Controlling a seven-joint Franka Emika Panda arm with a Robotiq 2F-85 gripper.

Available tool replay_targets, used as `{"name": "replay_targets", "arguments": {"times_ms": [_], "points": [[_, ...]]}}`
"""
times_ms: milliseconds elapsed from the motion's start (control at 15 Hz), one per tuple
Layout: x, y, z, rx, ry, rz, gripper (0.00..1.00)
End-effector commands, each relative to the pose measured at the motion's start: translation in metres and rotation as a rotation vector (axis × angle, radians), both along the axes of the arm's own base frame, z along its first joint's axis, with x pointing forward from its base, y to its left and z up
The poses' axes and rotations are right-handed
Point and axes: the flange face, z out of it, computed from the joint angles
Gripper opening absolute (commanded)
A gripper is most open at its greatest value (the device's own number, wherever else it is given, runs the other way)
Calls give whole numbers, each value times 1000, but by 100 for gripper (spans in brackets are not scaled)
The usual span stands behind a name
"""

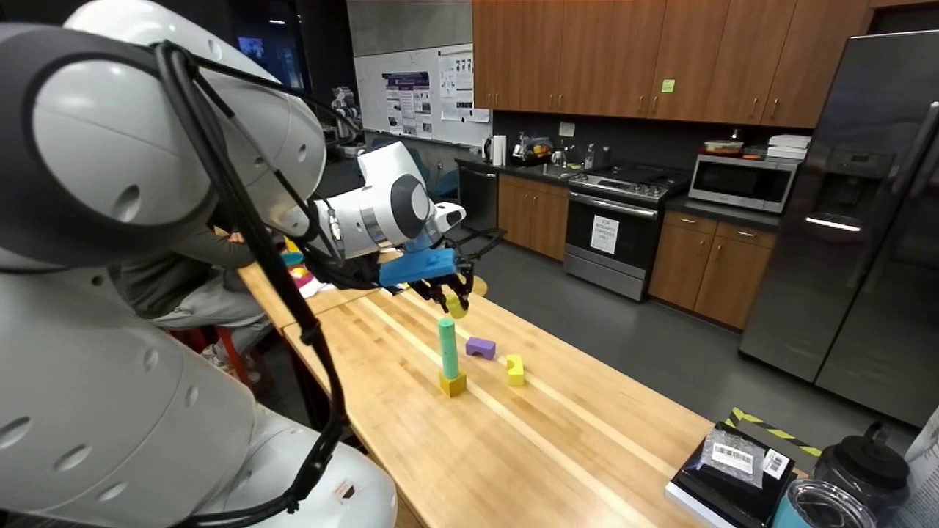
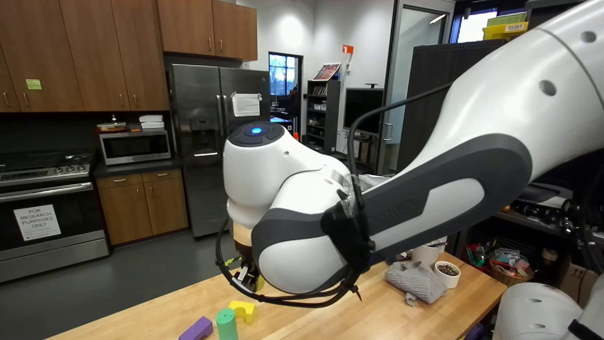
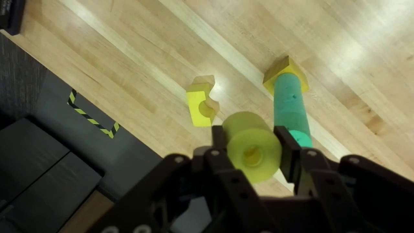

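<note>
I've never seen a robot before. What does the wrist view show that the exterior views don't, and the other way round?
Only the wrist view: the round hollow in the end of the yellow cylinder gripped by the claw.

Only the exterior views: the purple block, the microwave and the robot's white arm.

Shared: the claw with its cylinder, the green cylinder, the notched yellow block and the wooden table.
</note>
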Motion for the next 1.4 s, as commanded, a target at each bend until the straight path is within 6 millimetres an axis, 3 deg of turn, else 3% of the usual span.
{"name": "replay_targets", "arguments": {"times_ms": [0,467,1333], "points": [[-2,11,18,-22,63,65,16],[11,33,28,-39,134,194,16],[51,53,4,-21,199,295,16]]}}
